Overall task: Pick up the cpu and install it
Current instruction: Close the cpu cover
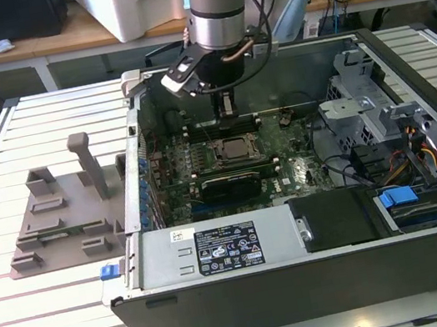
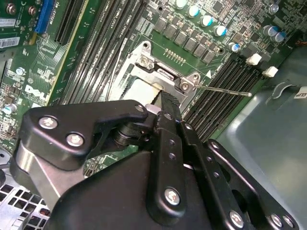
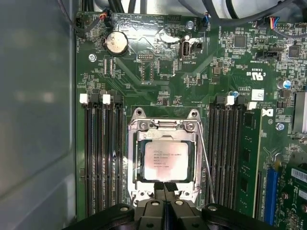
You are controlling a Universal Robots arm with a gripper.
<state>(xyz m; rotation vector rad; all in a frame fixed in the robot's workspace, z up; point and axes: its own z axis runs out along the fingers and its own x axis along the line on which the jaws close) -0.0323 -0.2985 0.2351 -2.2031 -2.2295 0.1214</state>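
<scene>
The cpu (image 3: 165, 160), a square chip with a shiny silver top, lies flat inside the motherboard socket frame (image 3: 164, 125). It also appears in the exterior view as the cpu (image 1: 235, 149) at the middle of the board. My gripper (image 3: 164, 186) hangs just above the socket's edge, its two black fingers pressed together with nothing between them. In the exterior view the gripper (image 1: 228, 109) stands upright over the socket, apart from the chip. In the second wrist view a black fingertip (image 2: 168, 101) covers part of the socket, and a pale patch of the cpu (image 2: 140, 89) shows beside it.
Memory slots (image 3: 100, 153) flank the socket on both sides, and a thin lever wire (image 3: 206, 163) runs along it. The open computer case (image 1: 317, 239) has tall walls, drive bays and cables at the exterior view's right. A grey plastic holder tray (image 1: 59, 221) sits outside, on the exterior view's left.
</scene>
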